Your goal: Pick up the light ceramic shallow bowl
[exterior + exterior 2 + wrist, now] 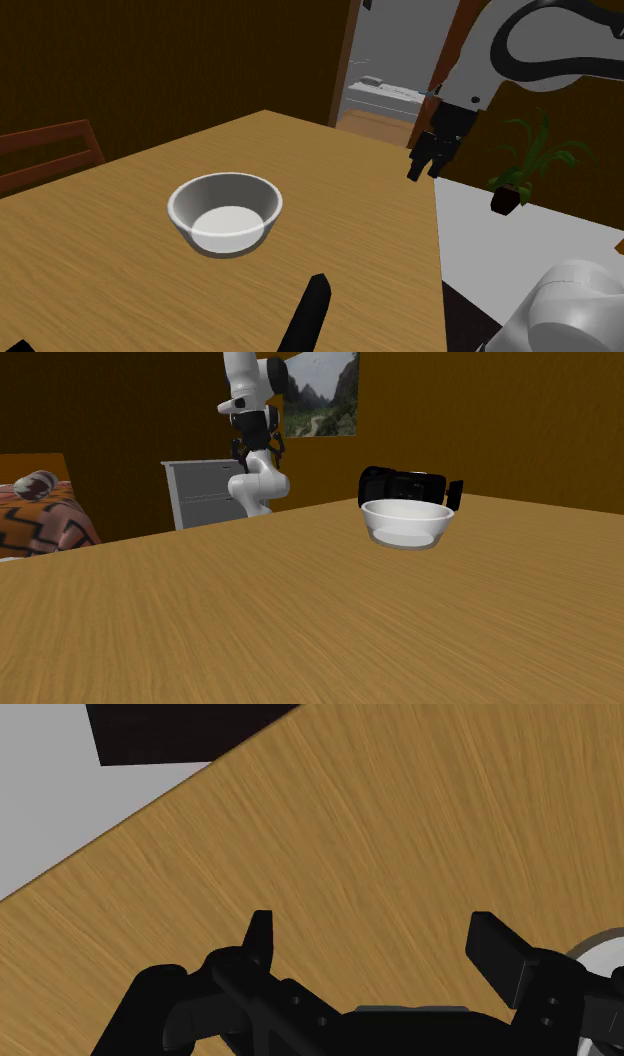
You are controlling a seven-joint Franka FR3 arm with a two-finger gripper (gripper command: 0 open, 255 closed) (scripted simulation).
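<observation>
Now end effector [424, 165] hangs above bench [120, 240] edge, fingers wide apart, nothing between them; white shallow bowl [225, 212] upright on bench, well apart from end effector; black object [308, 315] near bowl

counter [380, 220]: light brown wood, fine straight grain, smooth, faint sheen
bowl [225, 212]: pale and smooth, glossy like a glaze, with soft highlights along the rim
gripper [372, 922]: plain black, matt
arm [540, 45]: white shells, smooth, lightly glossy
chair [50, 150]: dark reddish wood, dull finish
bed cover [40, 517]: patterned cloth
</observation>
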